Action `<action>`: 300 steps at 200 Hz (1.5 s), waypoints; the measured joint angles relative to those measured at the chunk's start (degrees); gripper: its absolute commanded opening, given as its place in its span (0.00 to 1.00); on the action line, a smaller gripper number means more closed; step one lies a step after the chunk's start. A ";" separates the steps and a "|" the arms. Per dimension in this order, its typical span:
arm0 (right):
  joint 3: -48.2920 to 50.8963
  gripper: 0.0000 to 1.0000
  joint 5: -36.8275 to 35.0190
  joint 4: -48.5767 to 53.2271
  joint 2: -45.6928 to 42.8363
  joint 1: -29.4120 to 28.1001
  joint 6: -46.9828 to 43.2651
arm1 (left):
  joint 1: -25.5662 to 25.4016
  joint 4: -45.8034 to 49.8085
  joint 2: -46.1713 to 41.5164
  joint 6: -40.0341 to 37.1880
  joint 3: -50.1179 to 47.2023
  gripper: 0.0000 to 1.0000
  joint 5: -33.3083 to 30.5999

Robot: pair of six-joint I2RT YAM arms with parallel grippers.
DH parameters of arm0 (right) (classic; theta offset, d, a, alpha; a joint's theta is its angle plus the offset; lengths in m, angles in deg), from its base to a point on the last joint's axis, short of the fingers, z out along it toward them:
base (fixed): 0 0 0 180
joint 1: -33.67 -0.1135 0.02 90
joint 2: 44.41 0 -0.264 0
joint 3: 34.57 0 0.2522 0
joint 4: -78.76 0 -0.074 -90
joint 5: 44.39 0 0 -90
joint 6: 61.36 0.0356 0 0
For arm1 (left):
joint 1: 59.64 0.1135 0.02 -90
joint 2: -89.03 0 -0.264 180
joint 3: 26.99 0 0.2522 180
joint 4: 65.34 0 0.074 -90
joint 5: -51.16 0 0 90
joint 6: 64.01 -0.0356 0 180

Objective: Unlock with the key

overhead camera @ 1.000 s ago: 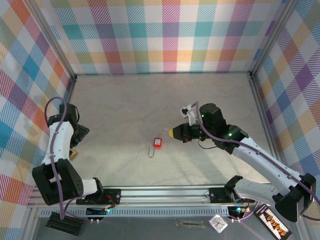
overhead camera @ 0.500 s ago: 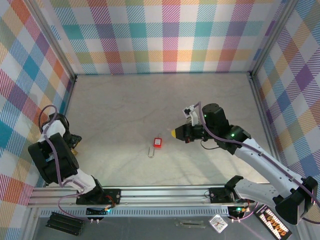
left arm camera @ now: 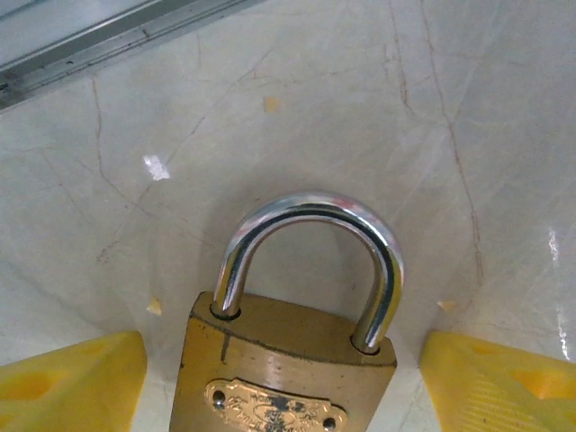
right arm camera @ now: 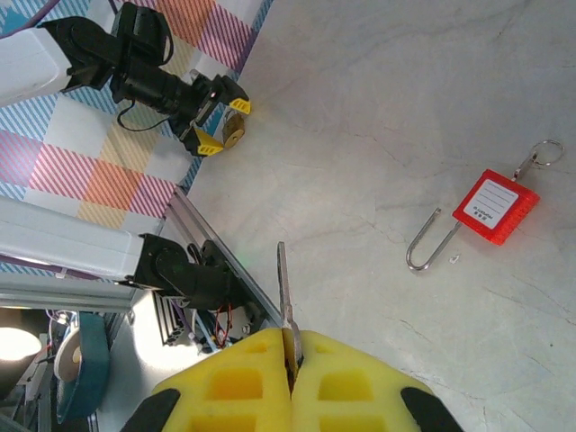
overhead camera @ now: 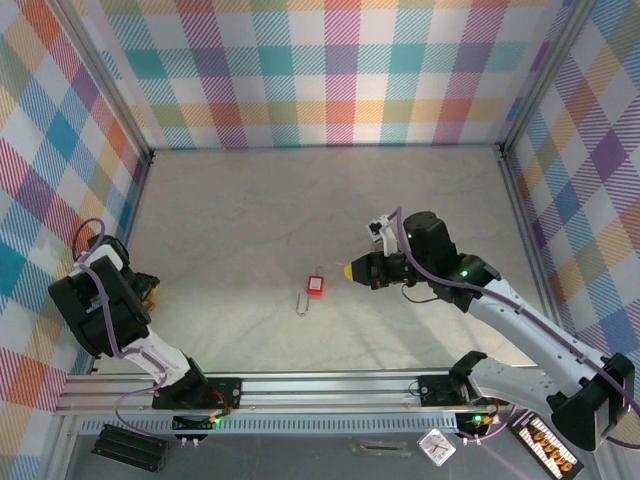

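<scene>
The left arm has folded low by the left wall. The left gripper stands with jaws apart, astride the brass padlock. The right gripper is clamped on the key.

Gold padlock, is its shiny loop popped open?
No, both ends of the shiny loop sit down inside the gold padlock.

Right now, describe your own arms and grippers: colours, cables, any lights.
The left arm and right arm have black joint housings and white link shells, each trailed by a purple cable. Green lights glow on the right arm. The left gripper and right gripper are black with bright yellow wedge-shaped fingers; the right's show rectangular recesses.
</scene>
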 measured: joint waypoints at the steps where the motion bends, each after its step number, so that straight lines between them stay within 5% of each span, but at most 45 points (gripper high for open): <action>1: 0.00 0.00 0.00 -0.02 0.00 0.00 -0.02 | 0.00 0.00 0.00 0.00 0.00 0.78 0.00; 143: 0.00 0.00 -0.07 -1.36 -0.37 0.00 0.83 | 0.57 -5.57 -4.55 0.68 -5.01 0.41 3.91; 184: 1.20 0.00 -0.07 -3.65 0.55 0.00 1.57 | 0.22 -6.25 -9.97 3.58 -9.29 0.39 13.70; 247: 3.54 0.00 -0.02 -9.90 7.96 -0.02 3.72 | -9.73 -5.01 -23.98 13.73 -11.41 0.40 26.56; 300: 3.61 0.00 -0.33 -18.69 16.33 -3.41 5.18 | -19.76 -5.27 -32.48 25.59 -12.50 0.41 30.32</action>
